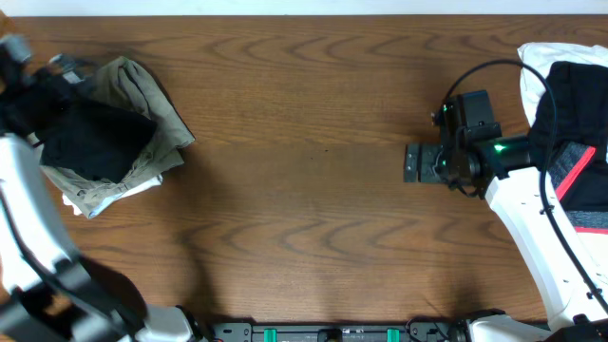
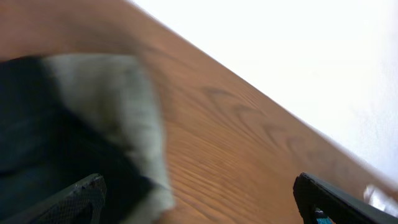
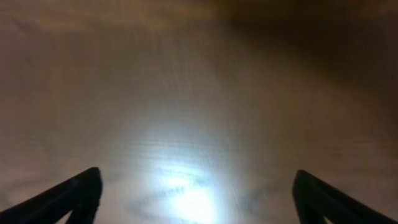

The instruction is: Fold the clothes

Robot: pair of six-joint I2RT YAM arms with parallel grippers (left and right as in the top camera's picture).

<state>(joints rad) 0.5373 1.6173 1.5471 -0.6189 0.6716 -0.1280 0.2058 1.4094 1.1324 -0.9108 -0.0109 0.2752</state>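
Over on the far side we start with the left tool [image 2: 198, 183], jaws spread wide and nothing between them but bare table [image 1: 304, 209], so it has hold of nothing. Just off its left finger sits the folded stack: a black garment [image 1: 95, 142] on top, an olive-grey garment [image 1: 157, 109] under it, and a sliver of white cloth [image 1: 81, 201] peeking out at the bottom. That reads to me as the finished pile, parked at the table's edge to keep the middle free for spreading the next piece. I'd take the black one to be newly laid there, the open tool hanging right beside it. Any logo marks on the black cloth? None I can make out, since the wrist view is blurred. Moving across, the right tool [image 3: 196, 175] hangs low over empty wood, jaws as wide as the left's and gripping nothing. Behind it, back along its arm, lies the unfolded heap: a white garment [image 1: 537, 62] beneath a black garment with a pink-red band [image 1: 579, 95] (the arm's cable crosses it). It looks like the waiting stock, and the tool points away from it. There is no readable writing or brand anywhere, only a green light [image 1: 496, 148] on the right arm.
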